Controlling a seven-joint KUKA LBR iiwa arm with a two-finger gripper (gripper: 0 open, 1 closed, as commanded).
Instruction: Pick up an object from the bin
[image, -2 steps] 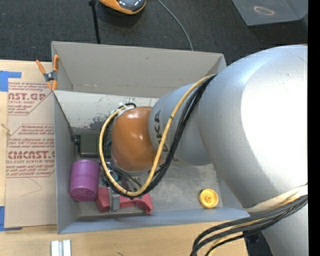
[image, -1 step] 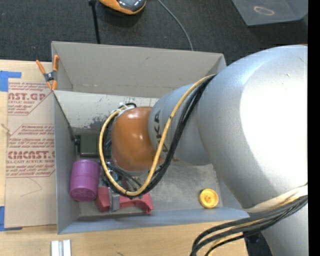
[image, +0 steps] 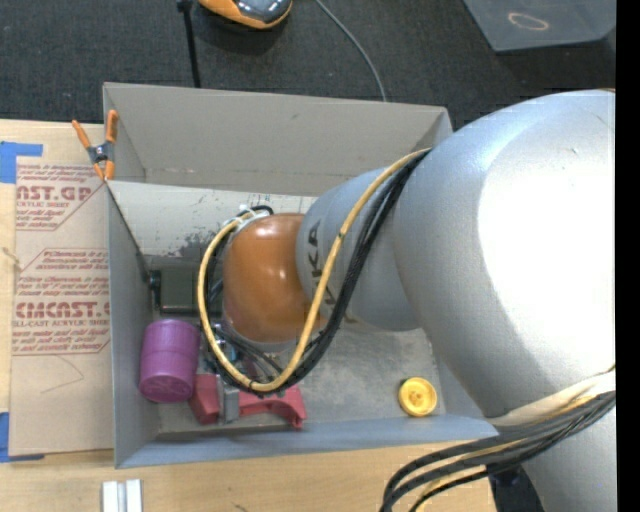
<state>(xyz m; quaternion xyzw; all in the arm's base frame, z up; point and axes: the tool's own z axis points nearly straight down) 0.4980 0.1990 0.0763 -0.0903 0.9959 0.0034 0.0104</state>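
Observation:
My gripper (image: 226, 352) is low in the bin's front left part, mostly hidden under the arm's orange cover. Just beneath it, against the front wall, lies a red, flat, angular plastic thing (image: 262, 404) with a grey piece across it. A purple cylinder (image: 167, 360) lies on its side right beside the gripper's left. Behind that cylinder, by the left wall, rests a dark grey block (image: 178, 286).
A small yellow round cap (image: 417, 396) lies alone near the front right corner. The big grey arm covers the bin's right and middle, and looped cables hang around the orange cover.

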